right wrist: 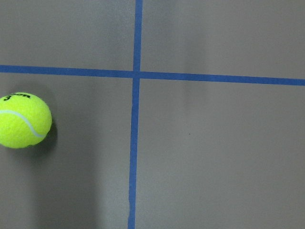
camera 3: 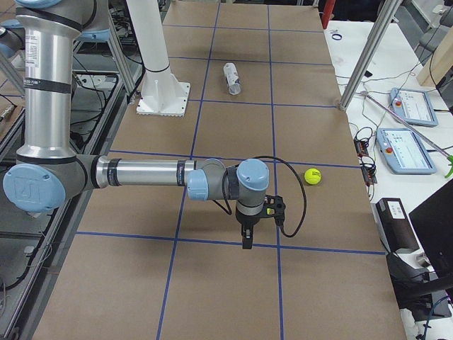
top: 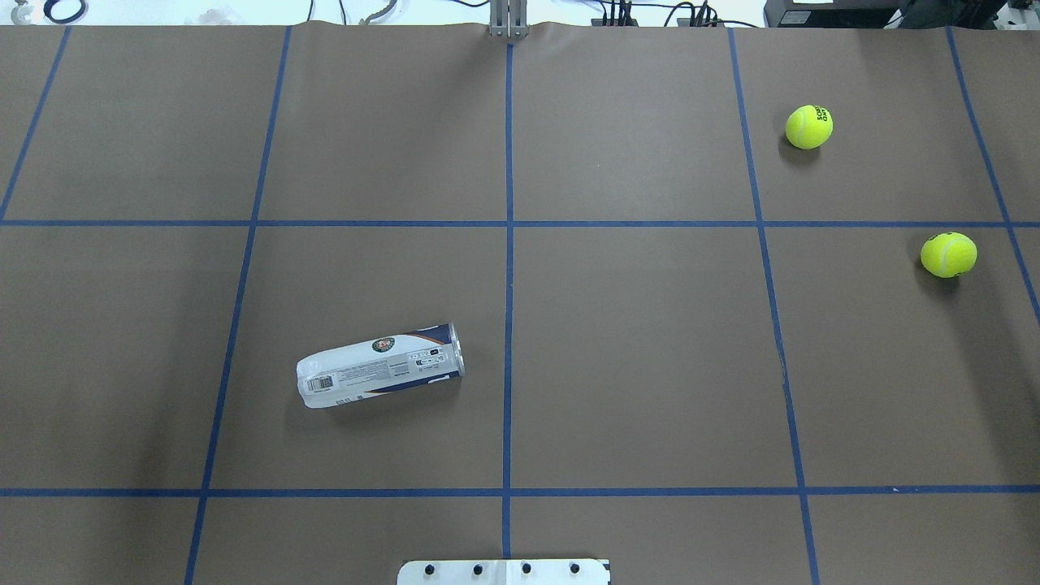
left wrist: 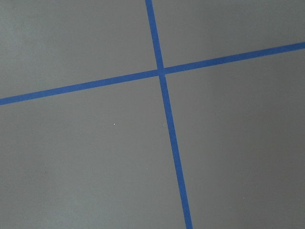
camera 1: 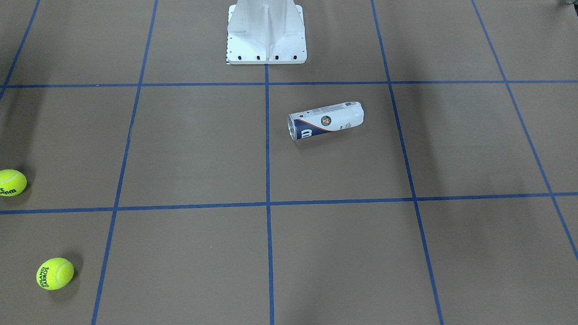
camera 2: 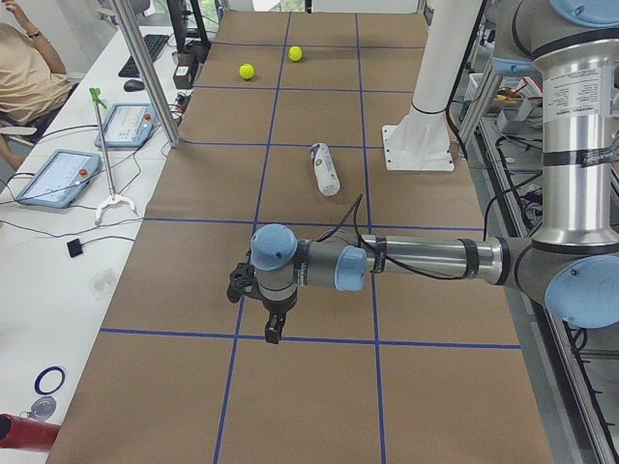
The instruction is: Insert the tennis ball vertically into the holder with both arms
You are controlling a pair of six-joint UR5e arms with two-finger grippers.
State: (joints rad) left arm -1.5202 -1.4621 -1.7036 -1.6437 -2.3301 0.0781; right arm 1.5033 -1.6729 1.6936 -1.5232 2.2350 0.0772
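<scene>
"Exterior front-facing view: where was the holder (camera 1: 325, 121)?" the first asked.

"On its side on the brown surface (camera 1: 189, 149), near the white pedestal (camera 1: 266, 31), with its metal rim toward the robot's right. Two balls lay well apart from it on that side: the nearer tennis ball (camera 1: 12, 182) and the farther tennis ball (camera 1: 54, 273). No arm showed."

"And overhead exterior?"

"The layout agreed. The holder (top: 380, 376) lay in the robot's left half and both balls were off to the right, nothing touching."

"Exterior left?"

"The left gripper (camera 2: 274, 333) hung over bare surface, well apart from the holder. Whether its fingers stood wide or narrow could not be told from there."

"Exterior right?"

"The right gripper (camera 3: 246, 237) hovered near the nearer tennis ball (camera 3: 313, 176) without touching it. The spread of its fingers could not be told either."

"The wrist cameras?"

"The left one saw only blue tape lines (left wrist: 162, 71). The right one caught the nearer tennis ball (right wrist: 23, 120) at its left edge."

"So which step was it?"

"By that evidence, the very start: nothing grasped, the holder not yet upright. The next move likely called for the left arm to travel to the holder, close on its body and stand it rim-up. The right arm would need to shift sideways over the ball to pick it up."
</scene>
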